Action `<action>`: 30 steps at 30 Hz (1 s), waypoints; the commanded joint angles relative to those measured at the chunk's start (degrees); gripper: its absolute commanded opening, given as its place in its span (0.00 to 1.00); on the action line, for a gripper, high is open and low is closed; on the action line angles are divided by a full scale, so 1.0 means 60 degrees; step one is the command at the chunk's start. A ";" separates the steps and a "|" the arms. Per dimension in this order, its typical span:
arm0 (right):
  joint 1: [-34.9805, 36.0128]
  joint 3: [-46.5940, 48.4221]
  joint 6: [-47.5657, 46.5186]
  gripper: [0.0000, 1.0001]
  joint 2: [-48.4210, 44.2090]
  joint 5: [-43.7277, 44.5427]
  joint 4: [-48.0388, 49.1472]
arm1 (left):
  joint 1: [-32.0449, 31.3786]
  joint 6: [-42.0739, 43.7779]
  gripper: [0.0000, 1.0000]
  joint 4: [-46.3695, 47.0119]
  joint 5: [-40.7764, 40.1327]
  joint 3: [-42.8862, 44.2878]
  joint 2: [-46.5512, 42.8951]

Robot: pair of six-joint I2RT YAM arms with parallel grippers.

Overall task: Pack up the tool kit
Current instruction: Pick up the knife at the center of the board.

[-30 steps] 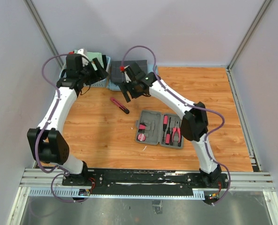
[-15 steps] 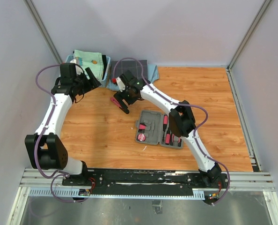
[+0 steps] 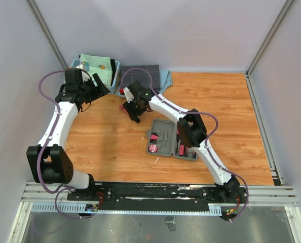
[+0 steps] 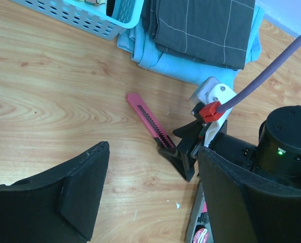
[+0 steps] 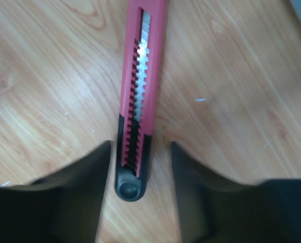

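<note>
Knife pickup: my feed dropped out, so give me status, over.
Right gripper open, fingers straddling black end of knife, flat on table. Left gripper open, empty. Case open; bare wood between it and knife.

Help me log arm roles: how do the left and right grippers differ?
The right gripper is low at the table, straddling the black end of the knife; the left gripper hangs higher near the basket, straddling nothing. The right gripper is nearer the case than the left. Both are open.

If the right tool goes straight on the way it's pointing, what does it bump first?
Most likely the pink-and-black knife: the right tool points down at its black end, open fingers either side. The fingertips may touch the table beside it; depth is unclear.
</note>
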 commanded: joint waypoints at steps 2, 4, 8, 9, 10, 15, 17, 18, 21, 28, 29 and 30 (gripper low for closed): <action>-0.0140 0.0153 0.0143 0.33 0.0502 0.0391 -0.0069 | 0.0054 0.0025 0.75 0.0137 0.0318 0.0077 0.0085; -0.0140 0.0128 0.0105 0.20 0.0463 0.0440 -0.0177 | 0.0054 0.0024 0.75 0.0126 0.0330 0.0130 0.0149; -0.0137 -0.0039 0.0025 0.01 0.0183 0.0403 -0.0279 | 0.0054 -0.0005 0.75 0.0201 0.0393 0.0184 0.0256; -0.0140 -0.0061 0.0044 0.01 0.0055 0.0426 -0.0275 | 0.0054 -0.0018 0.75 0.0206 0.0413 0.0196 0.0286; -0.0137 -0.0045 0.0076 0.01 -0.0151 0.0482 -0.0260 | 0.0054 -0.0030 0.75 0.0214 0.0429 0.0203 0.0310; -0.0164 -0.0136 0.0355 0.01 -0.1487 0.1328 0.0010 | 0.0054 0.0002 0.75 0.0230 0.0411 0.0249 0.0383; -0.0202 -0.0472 0.0638 0.01 -0.2222 0.1845 0.0214 | 0.0054 -0.0013 0.75 0.0256 0.0445 0.0265 0.0419; -0.0216 -0.0725 0.0705 0.01 -0.2555 0.2053 0.0354 | 0.0054 -0.0030 0.75 0.0275 0.0460 0.0269 0.0449; -0.0248 -0.1350 0.1024 0.01 -0.3500 0.2763 0.0572 | 0.0054 -0.0076 0.74 0.0337 0.0540 0.0317 0.0547; -0.0371 -0.2939 0.3063 0.01 -0.5246 0.5616 -0.1050 | 0.0054 -0.0036 0.74 0.0411 0.0550 0.0570 0.0810; -0.0391 -0.3512 0.3419 0.01 -0.5355 0.5761 -0.1095 | 0.0054 -0.0035 0.74 0.0418 0.0554 0.0594 0.0823; -0.0386 -0.4107 0.3837 0.01 -0.5792 0.5877 -0.1121 | 0.0054 -0.0034 0.74 0.0418 0.0573 0.0603 0.0849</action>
